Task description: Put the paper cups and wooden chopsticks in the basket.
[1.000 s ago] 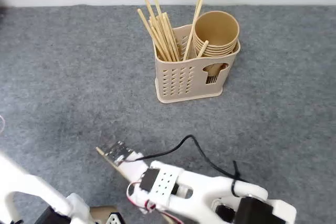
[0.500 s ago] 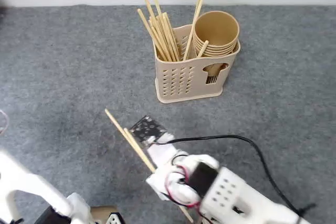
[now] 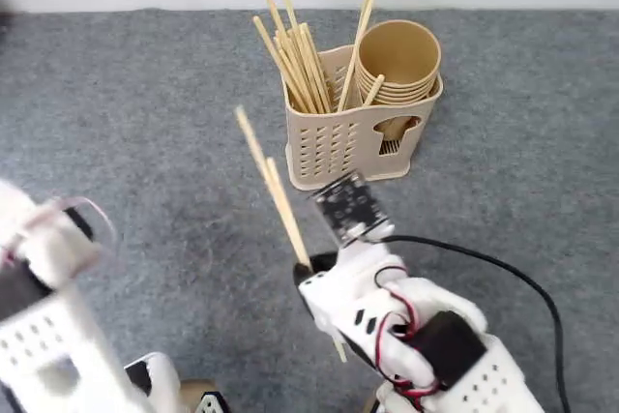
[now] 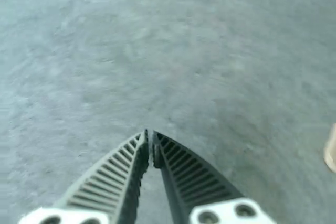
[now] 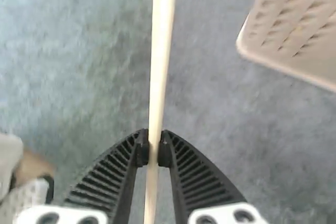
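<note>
A beige slotted basket [image 3: 353, 142] stands at the back of the grey carpet, with several wooden chopsticks [image 3: 295, 50] upright in its left compartment and a stack of paper cups [image 3: 398, 60] in its right one. My right gripper [image 5: 152, 149] is shut on a pair of wooden chopsticks [image 5: 160, 66]. In the high view that pair [image 3: 276, 191] slants up from the right gripper [image 3: 308, 263], its tip just left of the basket. The basket's corner [image 5: 294, 30] is close ahead. My left gripper [image 4: 149, 148] is shut on nothing, well above bare carpet.
The left arm's white body [image 3: 44, 316] rises at the lower left. A black cable [image 3: 484, 258] trails from the right arm across the lower right. Open carpet lies left and in front of the basket.
The right arm has lifted and carried the chopstick pair from the near carpet up toward the basket. The left arm has moved further into view at the lower left.
</note>
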Action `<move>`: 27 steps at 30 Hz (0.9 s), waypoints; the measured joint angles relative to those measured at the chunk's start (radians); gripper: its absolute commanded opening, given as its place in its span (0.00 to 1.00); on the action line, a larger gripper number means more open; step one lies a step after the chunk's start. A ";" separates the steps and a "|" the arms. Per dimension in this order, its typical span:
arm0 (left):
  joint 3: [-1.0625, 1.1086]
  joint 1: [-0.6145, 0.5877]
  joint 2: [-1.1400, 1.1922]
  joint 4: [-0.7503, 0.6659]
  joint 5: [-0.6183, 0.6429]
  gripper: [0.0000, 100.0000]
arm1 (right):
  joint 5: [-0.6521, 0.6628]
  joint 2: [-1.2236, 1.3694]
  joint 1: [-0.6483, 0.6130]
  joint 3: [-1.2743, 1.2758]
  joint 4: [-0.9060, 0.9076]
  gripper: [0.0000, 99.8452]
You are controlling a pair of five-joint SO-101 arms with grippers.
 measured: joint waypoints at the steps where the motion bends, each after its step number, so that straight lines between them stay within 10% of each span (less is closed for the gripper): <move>1: 0.040 0.031 -0.060 -0.008 0.000 0.01 | 0.002 0.000 0.012 -0.021 0.000 0.01; 27: 0.735 0.427 -0.763 -0.261 -0.020 0.01 | 0.080 -0.002 0.296 -0.193 -0.555 0.01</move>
